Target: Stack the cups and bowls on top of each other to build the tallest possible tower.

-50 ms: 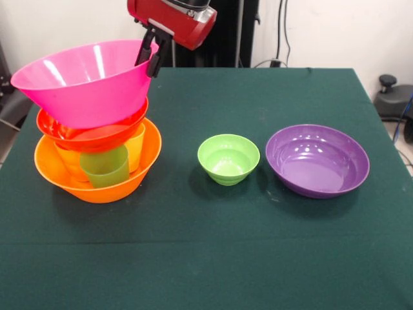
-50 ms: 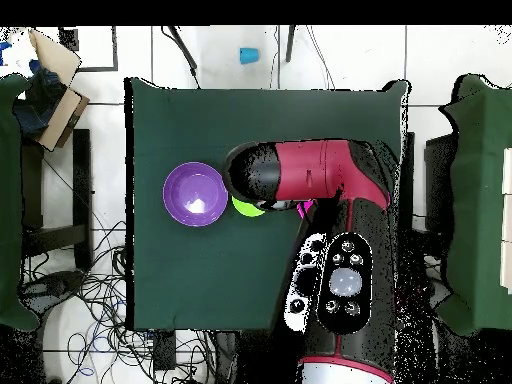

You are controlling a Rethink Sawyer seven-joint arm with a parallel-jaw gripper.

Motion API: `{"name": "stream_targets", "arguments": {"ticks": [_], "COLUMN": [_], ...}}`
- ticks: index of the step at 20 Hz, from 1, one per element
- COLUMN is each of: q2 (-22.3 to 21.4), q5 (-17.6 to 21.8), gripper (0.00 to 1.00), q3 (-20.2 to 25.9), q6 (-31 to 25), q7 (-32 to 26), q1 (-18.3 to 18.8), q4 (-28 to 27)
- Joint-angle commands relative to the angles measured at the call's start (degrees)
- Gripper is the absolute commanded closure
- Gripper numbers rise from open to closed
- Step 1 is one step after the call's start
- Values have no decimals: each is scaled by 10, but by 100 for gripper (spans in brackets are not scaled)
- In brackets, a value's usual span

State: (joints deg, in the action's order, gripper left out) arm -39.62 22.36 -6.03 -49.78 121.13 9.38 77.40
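Observation:
The tower stands at the table's left: a large orange bowl (image 1: pixel 97 187) holds a green cup (image 1: pixel 105 166), a yellow cup (image 1: pixel 136 147) and an orange cup (image 1: pixel 69 161). On the cups rests a shallow red-orange bowl (image 1: pixel 90 134), and on that a big pink bowl (image 1: pixel 84 87), tilted with its right rim higher. My gripper (image 1: pixel 151 57) is shut on that raised rim, one finger inside and one outside. To the right, a small light green bowl (image 1: pixel 228 159) and a purple bowl (image 1: pixel 317 161) sit apart on the cloth. In the overhead view my arm hides the tower; the purple bowl (image 2: pixel 195 195) shows fully.
The green cloth (image 1: pixel 206 258) covers the table to its edges. A small blue cup (image 2: pixel 248 55) lies on the floor beyond the table. A cardboard box (image 2: pixel 55 75) sits off the table's corner, and cables run over the floor around it.

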Motion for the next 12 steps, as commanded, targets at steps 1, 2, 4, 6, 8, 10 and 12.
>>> {"name": "stream_targets", "arguments": {"ticks": [1,2,4,6,8,10,12], "q2": [19,20,20,21,23,24,25], "q5": [52,53,56,58,59,60,61], "gripper": [100,100,100,100,100,100,100], "q3": [41,40,40,39,37,36,33], "q6": [41,43,46,45,41,40,40], "q7": [-60,-61,-64,-67,-69,-70,-69], "q1": [-13,-13,-12,-11,-13,-14,-16], "q4": [38,37,37,36,34,33,33]}}
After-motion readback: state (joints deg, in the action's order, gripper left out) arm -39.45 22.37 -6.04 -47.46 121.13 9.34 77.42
